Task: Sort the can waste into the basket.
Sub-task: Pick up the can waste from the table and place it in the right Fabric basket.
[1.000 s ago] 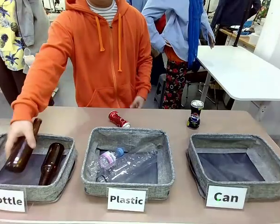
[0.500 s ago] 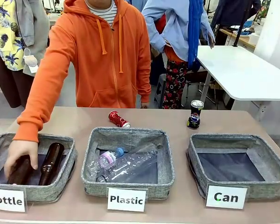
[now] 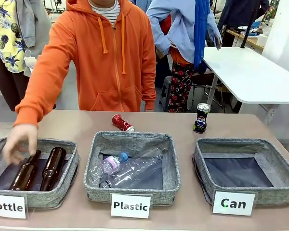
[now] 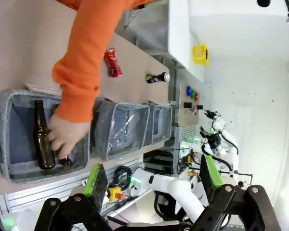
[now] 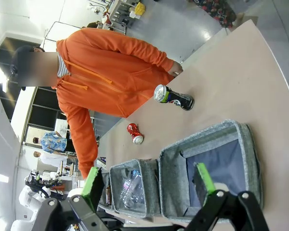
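A crushed red can point(image 3: 122, 122) lies on its side on the table behind the middle bin; it also shows as the red can point(image 4: 112, 62) and the red can point(image 5: 134, 133). A dark can with a silver top point(image 3: 201, 118) stands upright behind the right bin, seen again as the dark can point(image 4: 157, 77) and the dark can point(image 5: 173, 98). The grey basket labelled "Can" point(image 3: 245, 144) holds nothing; it is also the basket point(image 5: 243, 144). My left gripper point(image 4: 151, 180) hangs open high above the table. My right gripper point(image 5: 144, 185) is open short of the basket, on my side.
A person in an orange hoodie reaches a hand point(image 3: 20, 142) over the "Bottle" bin point(image 3: 67, 168), where two brown bottles point(image 3: 52, 167) lie. The "Plastic" bin point(image 3: 171, 166) in the middle holds clear plastic bottles. A white table point(image 3: 250, 72) stands behind at the right.
The person lowered a brown bottle into the "Bottle" bin, let it go, and is lifting the hand away. Both cans and the right gripper have stayed where they were; the left gripper has moved level and turned a little.
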`<state>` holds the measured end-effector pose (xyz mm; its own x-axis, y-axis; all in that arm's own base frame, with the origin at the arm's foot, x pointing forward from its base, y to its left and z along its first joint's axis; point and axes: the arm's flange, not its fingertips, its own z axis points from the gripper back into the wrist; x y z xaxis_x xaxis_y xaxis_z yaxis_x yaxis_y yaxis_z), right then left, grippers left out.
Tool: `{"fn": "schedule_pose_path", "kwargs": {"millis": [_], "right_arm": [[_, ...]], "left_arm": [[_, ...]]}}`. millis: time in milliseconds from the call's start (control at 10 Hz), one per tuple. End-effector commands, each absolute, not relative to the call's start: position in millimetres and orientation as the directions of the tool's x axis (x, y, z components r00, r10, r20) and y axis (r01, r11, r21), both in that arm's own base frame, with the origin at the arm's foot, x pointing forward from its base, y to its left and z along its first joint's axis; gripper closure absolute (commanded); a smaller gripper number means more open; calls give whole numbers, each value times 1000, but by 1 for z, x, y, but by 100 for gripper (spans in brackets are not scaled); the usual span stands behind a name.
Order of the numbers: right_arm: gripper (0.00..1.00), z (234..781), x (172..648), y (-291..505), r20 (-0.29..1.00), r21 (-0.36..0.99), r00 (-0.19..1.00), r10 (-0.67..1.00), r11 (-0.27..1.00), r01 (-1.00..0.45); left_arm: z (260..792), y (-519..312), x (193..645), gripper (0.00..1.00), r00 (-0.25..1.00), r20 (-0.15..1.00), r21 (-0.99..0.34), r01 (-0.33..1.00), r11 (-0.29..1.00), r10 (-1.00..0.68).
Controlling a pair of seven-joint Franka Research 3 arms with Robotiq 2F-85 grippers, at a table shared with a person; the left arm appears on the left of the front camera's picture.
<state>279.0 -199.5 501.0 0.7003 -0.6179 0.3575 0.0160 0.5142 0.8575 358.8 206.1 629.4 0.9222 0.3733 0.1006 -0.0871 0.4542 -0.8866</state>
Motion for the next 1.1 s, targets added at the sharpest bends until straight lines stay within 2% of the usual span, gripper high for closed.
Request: {"fn": "schedule_pose_path", "kwargs": {"millis": [0,400,500,600,800,1000], "right_arm": [[0,501,282,-200,383,860,687,-618,510,-21],[0,501,282,-200,383,860,687,-618,510,-21],[0,501,282,-200,383,860,687,-618,510,-21],[0,501,282,-200,383,860,687,-618,510,-21],[0,501,282,-200,383,860,687,-618,510,-21],[0,501,282,-200,383,860,687,-618,510,-21]], "left_arm": [[630,211,359,0,926,69,-880,-119,459,372],[631,163,376,0,925,99,-843,-119,525,368],[628,127,390,0,905,78,-813,-184,552,417],[621,77,410,0,875,124,-754,-223,618,467],[602,-26,434,0,884,272,-600,-152,785,380],[580,-101,463,0,857,274,-561,-227,796,437]]}}
